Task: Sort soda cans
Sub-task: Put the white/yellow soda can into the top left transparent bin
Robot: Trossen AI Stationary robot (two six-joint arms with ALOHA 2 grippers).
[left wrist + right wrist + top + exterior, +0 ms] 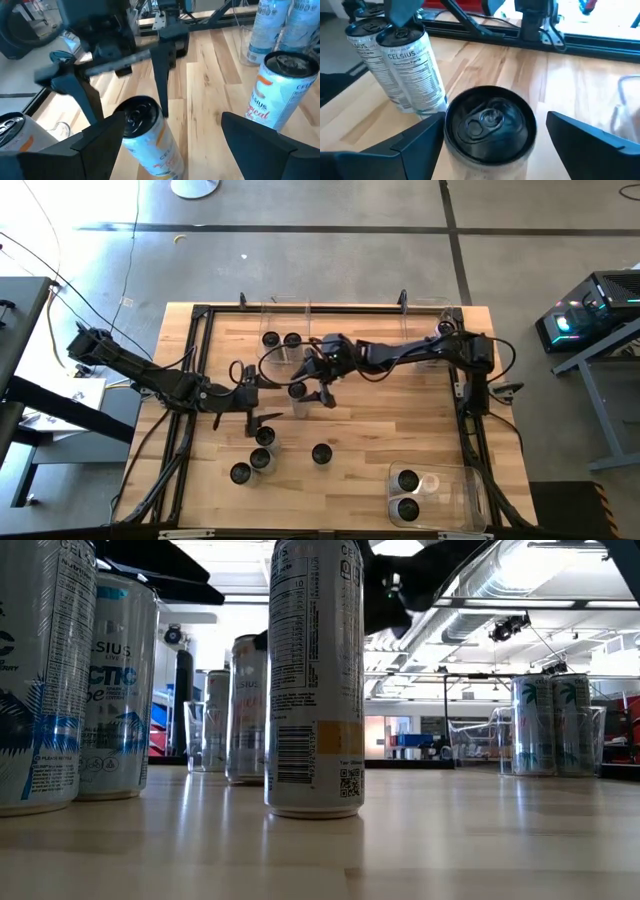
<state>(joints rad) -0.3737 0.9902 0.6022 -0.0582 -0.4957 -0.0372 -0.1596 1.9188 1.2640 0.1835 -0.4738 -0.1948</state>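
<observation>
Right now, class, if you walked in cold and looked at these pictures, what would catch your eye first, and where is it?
Two dark arms meet at mid-table: the right gripper stands open around an upright soda can, the left gripper open and empty. Two more cans sit inside a clear bin at the near right corner.

My light wooden table (400,420) with its black frame (205,312) carries clear plastic bins, one (470,495) at the near right corner and others (290,308) along the far edge.
</observation>
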